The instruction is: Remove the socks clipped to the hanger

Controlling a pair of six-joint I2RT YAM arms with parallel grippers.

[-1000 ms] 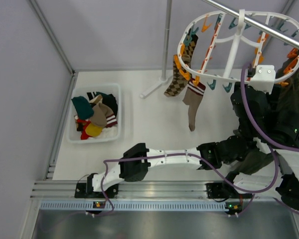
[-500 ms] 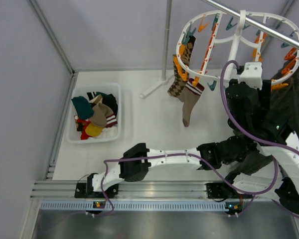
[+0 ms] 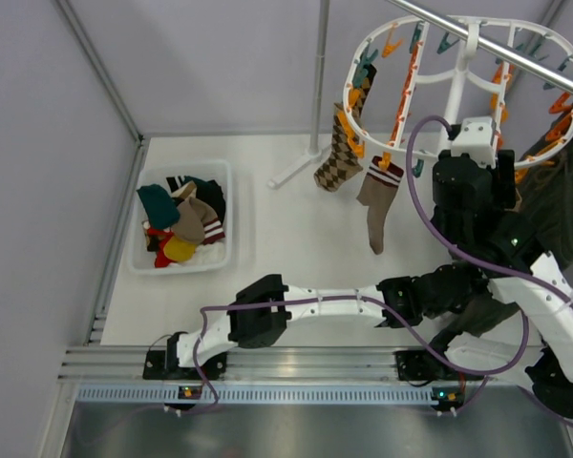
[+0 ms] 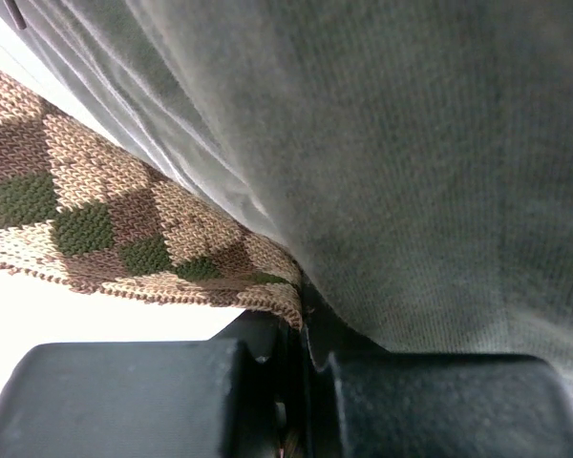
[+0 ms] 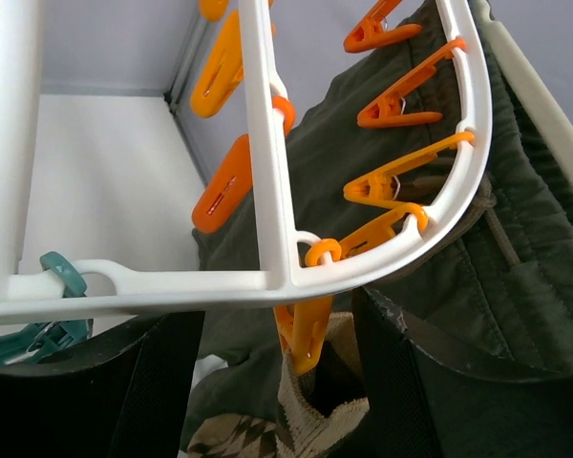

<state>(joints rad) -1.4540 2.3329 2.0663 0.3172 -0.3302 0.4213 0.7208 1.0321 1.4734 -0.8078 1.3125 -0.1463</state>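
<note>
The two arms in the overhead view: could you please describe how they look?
Both the left arm and right arm have white links between bulky black joint housings, with a purple cable looping along each. The right wrist carries a white block. The gripper fingers are matte black.

Right pincer (image 5: 279, 367) raised, spread, left pincer (image 4: 301, 377) closed

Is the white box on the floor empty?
No, the box has a pile of socks in it, seen from the top.
</note>
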